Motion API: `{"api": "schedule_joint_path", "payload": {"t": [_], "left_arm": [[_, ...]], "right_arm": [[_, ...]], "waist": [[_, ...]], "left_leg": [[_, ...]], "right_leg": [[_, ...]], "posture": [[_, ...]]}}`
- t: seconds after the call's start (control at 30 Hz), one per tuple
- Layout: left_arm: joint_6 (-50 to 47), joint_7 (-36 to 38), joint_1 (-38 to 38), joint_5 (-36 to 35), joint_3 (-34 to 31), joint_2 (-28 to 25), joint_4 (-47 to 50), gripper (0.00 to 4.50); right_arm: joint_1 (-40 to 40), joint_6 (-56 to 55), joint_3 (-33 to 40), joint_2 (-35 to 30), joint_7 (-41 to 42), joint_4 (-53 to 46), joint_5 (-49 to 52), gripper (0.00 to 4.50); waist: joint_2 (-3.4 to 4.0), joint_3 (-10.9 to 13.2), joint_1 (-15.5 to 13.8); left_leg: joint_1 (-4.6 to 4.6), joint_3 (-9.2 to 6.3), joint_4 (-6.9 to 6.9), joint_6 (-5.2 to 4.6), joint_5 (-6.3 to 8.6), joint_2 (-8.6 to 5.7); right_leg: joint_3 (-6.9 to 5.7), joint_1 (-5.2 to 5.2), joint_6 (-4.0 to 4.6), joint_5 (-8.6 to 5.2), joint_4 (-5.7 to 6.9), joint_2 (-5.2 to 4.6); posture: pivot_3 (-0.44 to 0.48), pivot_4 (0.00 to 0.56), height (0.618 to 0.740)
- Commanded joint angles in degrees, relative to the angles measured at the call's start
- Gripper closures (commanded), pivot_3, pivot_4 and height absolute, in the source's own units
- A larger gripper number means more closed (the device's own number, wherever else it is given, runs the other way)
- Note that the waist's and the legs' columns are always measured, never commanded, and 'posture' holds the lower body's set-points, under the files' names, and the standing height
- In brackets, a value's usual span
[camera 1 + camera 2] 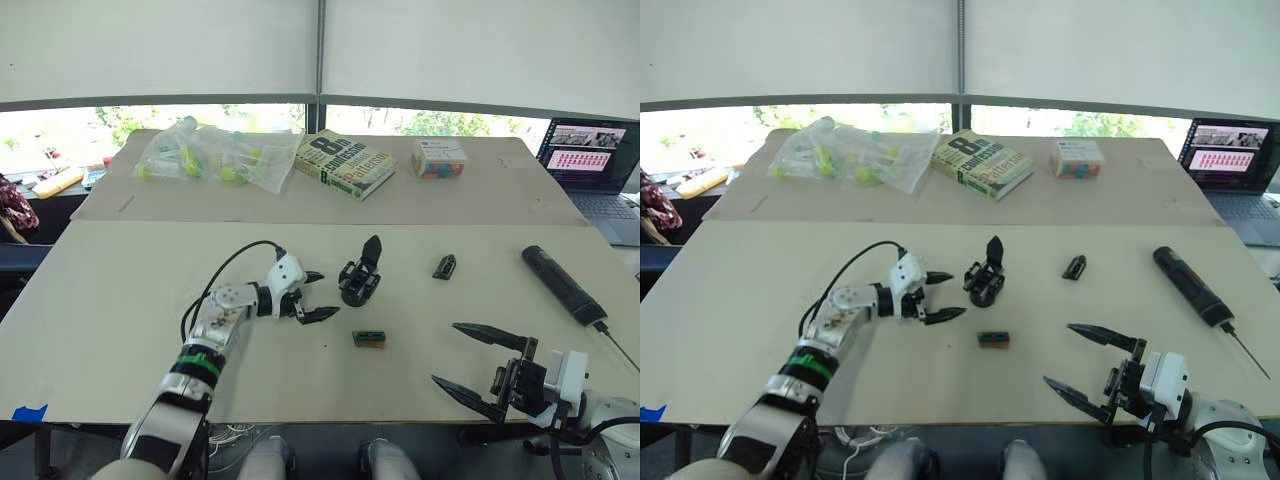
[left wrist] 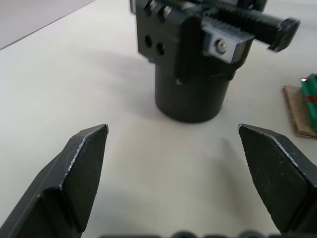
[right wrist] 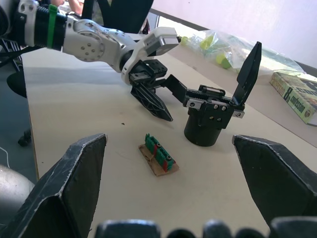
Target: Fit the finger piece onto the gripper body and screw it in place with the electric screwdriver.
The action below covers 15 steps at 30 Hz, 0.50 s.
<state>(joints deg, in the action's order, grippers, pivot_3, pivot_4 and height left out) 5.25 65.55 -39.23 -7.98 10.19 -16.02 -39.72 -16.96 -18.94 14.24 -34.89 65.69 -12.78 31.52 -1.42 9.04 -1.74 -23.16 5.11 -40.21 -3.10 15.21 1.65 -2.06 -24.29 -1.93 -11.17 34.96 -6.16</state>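
Observation:
The gripper body (image 1: 360,280) stands upright mid-table on its round base, with one pointed black finger sticking up. My left gripper (image 1: 325,294) is open just left of it, fingers aimed at its base (image 2: 193,64) with a small gap and nothing held. The finger piece (image 1: 444,266) lies alone to the right of the body. Further right, the electric screwdriver (image 1: 563,285) lies diagonally with its metal bit toward the table's near right edge. My right gripper (image 1: 445,352) hangs open and empty near the front edge, facing the body (image 3: 208,119).
A small green-brown box (image 1: 369,338) lies in front of the gripper body. On the far table sit a plastic bag of green parts (image 1: 215,152), a book (image 1: 345,163) and a small carton (image 1: 439,158). A laptop (image 1: 590,160) stands at far right.

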Motion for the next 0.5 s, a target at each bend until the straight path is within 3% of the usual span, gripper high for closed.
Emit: {"api": "schedule_joint_path", "payload": {"t": [0.03,0.37,0.5], "left_arm": [[4.7,3.3,-3.7,-0.5,-0.8,1.5,-6.1,0.05],[13.0,-0.6,-14.0,3.0,-2.3,7.1,-24.3,0.05],[14.3,2.9,-14.5,3.9,-2.0,8.8,-26.2,0.05]], "right_arm": [[-0.4,0.5,1.0,-0.7,-0.6,-2.1,0.3,0.00],[-4.0,0.8,2.9,-1.0,-2.2,-4.9,0.4,0.00],[-5.7,0.6,3.1,-0.7,-3.2,-6.3,0.2,0.00]], "waist": [[0.00,0.0,0.0],[-0.04,0.0,-0.4],[-0.05,0.0,-0.3]], "left_leg": [[0.00,-0.01,0.00,0.00,0.00,0.00],[-0.12,-0.11,-0.11,-0.02,0.01,-0.03],[-0.11,-0.12,-0.10,-0.02,0.01,-0.03]], "right_leg": [[0.00,0.00,0.00,0.00,0.01,0.00],[-0.09,0.00,-0.03,0.00,0.00,-0.01],[-0.11,-0.01,-0.04,0.00,0.02,0.00]], "posture": [[0.000,0.150,0.740],[0.000,0.150,0.740],[0.000,0.150,0.740]]}}
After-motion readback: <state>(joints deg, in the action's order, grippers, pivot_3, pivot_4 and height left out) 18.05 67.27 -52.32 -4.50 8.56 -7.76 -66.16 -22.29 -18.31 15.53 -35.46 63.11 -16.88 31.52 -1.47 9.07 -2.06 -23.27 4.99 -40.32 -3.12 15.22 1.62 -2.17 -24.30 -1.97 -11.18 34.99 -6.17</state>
